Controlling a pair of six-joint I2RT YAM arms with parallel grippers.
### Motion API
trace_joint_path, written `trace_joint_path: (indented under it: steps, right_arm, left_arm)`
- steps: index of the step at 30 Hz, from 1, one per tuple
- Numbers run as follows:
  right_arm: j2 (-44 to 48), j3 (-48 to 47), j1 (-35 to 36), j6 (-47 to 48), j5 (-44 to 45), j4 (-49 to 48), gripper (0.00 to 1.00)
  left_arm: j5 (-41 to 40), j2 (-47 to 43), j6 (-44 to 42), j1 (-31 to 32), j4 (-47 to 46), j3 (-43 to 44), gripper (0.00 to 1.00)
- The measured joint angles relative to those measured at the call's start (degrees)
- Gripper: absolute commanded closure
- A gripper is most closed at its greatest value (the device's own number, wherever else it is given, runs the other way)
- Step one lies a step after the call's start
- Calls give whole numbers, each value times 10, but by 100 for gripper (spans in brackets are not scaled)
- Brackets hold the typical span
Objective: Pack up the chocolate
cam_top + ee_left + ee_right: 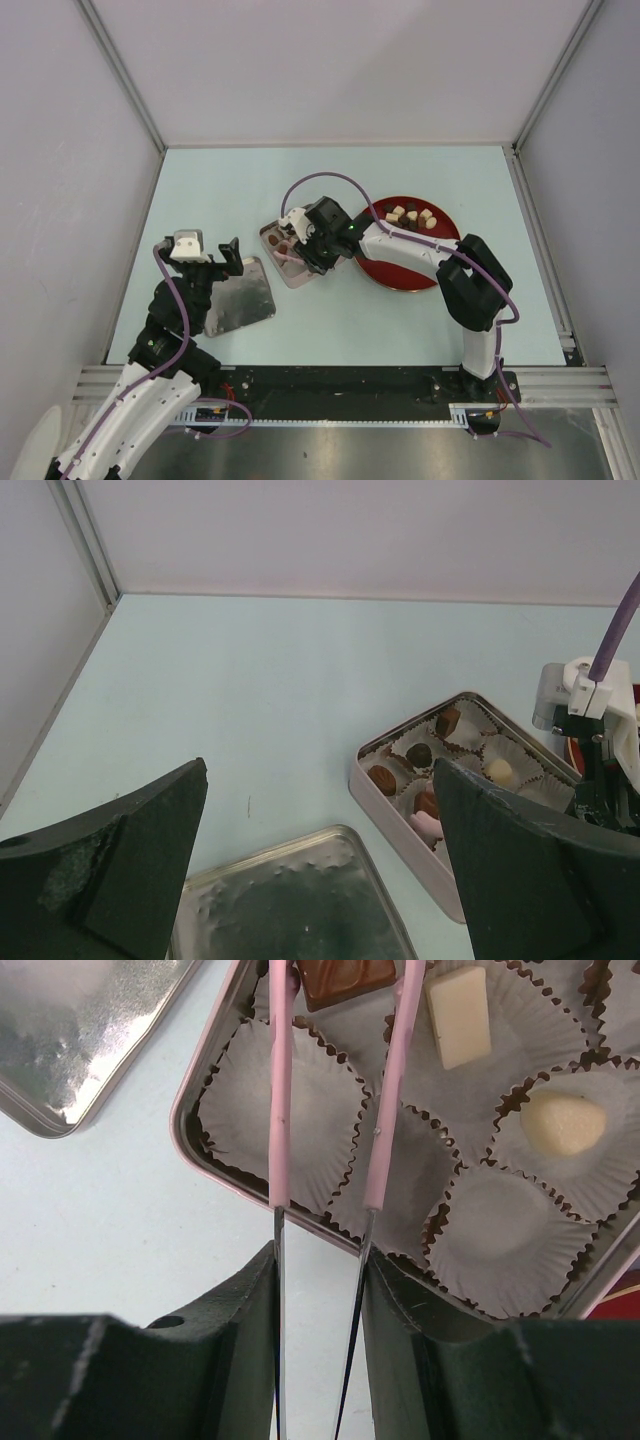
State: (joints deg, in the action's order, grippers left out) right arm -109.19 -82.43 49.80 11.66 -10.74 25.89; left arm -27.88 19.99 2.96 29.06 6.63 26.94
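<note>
My right tool squeezes pink-tipped metal tweezers, probably to place the reddish-brown chocolate chunk cleanly; left tool gapes, empty.

A square pale pink tin sits midway on the pale blue bench, with chocolate chunks in some of its white paper cups. Its flat silver lid lies apart, left and nearer. A round red plate lies just right, more chunks on its far half. The right hand hangs over the tin, its pink-tipped metal tongs reaching in; the left hand hangs above the lid.
</note>
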Motion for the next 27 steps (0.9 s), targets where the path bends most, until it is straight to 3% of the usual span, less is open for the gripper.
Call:
trace_joint_path:
  steps: [3, 19, 27]
  right_arm:
    - [0, 0, 0, 0, 4, 0, 57]
    - [3, 0, 3, -8, 10, -8, 57]
    - [74, 3, -2, -42, 28, -9, 57]
  left_arm:
    - [0, 0, 0, 0, 0, 0, 0]
    - [0, 0, 0, 0, 0, 0, 1]
    - [0, -3, 0, 0, 0, 0, 0]
